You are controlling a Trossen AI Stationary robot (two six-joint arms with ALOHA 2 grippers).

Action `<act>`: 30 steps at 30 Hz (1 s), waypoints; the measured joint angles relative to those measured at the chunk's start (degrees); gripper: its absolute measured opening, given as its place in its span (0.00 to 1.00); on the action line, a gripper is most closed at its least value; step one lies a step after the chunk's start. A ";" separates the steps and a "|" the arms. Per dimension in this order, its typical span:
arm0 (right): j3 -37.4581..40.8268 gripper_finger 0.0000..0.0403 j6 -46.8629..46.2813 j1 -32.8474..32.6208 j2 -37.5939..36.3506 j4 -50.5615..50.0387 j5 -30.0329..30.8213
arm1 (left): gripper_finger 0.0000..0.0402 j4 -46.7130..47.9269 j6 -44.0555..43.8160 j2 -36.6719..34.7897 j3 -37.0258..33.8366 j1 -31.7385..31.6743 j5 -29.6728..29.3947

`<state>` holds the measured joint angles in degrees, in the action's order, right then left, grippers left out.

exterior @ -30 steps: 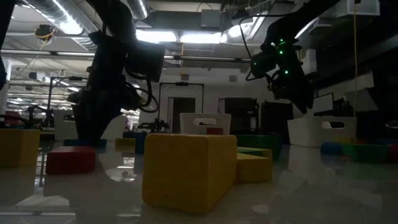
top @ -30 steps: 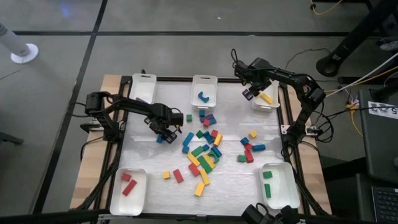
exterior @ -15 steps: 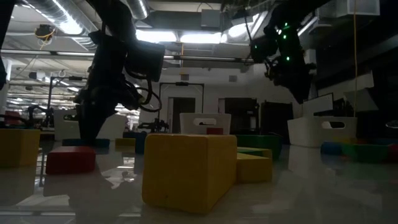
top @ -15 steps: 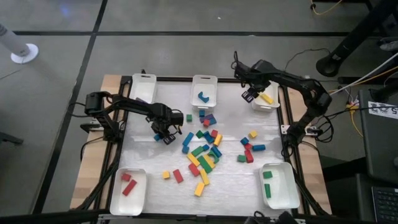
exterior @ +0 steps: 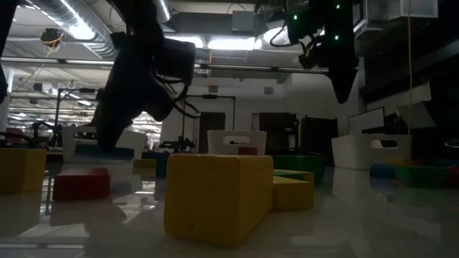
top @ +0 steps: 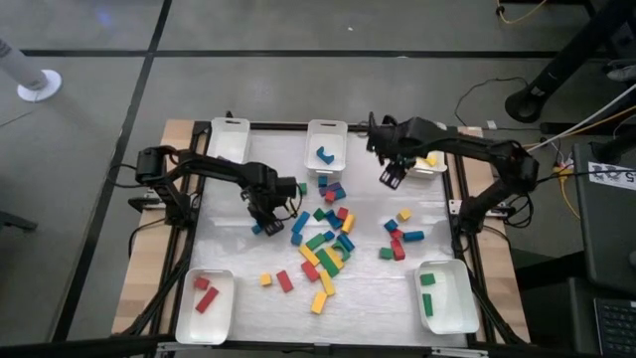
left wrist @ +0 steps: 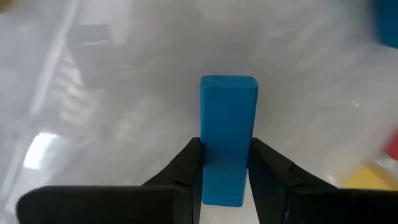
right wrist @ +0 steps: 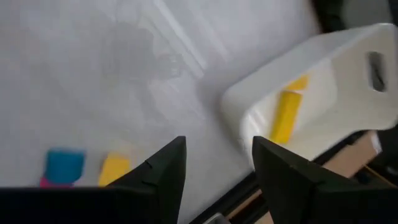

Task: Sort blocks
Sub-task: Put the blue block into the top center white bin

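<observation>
A blue bar block [left wrist: 227, 112] sits between the fingers of my left gripper [left wrist: 225, 149], which is shut on it over the table's left middle [top: 262, 223]. In the low view the blue bar [exterior: 107, 152] hangs just above the table. Many loose red, blue, green and yellow blocks [top: 326, 244] lie on the white table top to the right of it. My right gripper [top: 391, 177] hovers open and holds nothing, high over the table between the far middle tray and the far right tray [right wrist: 311, 81], in which a yellow block [right wrist: 286, 115] lies. My left gripper pinches the blue bar's two long sides [left wrist: 211, 163] between its two fingers [left wrist: 186, 168], near the middle. The fingers come steeply from above and cross the level bar. The bar's two ends stick out past the fingertips, clear of the table.
White trays stand along the edges: far left [top: 229, 139], far middle [top: 338, 129] with a blue block, near left [top: 221, 316] with red blocks, near right [top: 455, 313] with green blocks. A big yellow block [exterior: 215, 193] lies close to the low camera. Bare table shows at the left.
My left gripper has rolled at the wrist and risen a little, and the blue bar has come up off the table with it. My right gripper has swung from over the far right tray toward the table's left and near side, rising, with its fingers still apart.
</observation>
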<state>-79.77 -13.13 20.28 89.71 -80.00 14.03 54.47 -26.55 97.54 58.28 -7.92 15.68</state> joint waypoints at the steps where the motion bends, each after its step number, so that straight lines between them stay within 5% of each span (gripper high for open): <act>1: 0.00 0.46 -0.02 -1.55 0.00 -0.23 -0.30 | 0.20 -0.05 0.34 0.00 0.28 0.00 1.31; 15: 0.00 0.46 -13.57 -21.72 0.00 -3.00 -0.22 | 0.21 -12.59 2.61 0.00 4.84 -0.02 15.03; 26: 0.00 0.46 -31.17 -34.21 0.00 -2.79 3.74 | 0.22 -25.38 7.77 0.00 12.83 -5.14 15.27; 30: 0.08 0.46 -38.00 -37.08 0.00 -3.06 7.04 | 0.22 -31.05 11.68 0.00 15.30 -8.65 10.85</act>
<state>-79.69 -51.13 -16.80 89.71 -83.06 21.07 23.42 -14.87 97.54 73.58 -16.57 26.53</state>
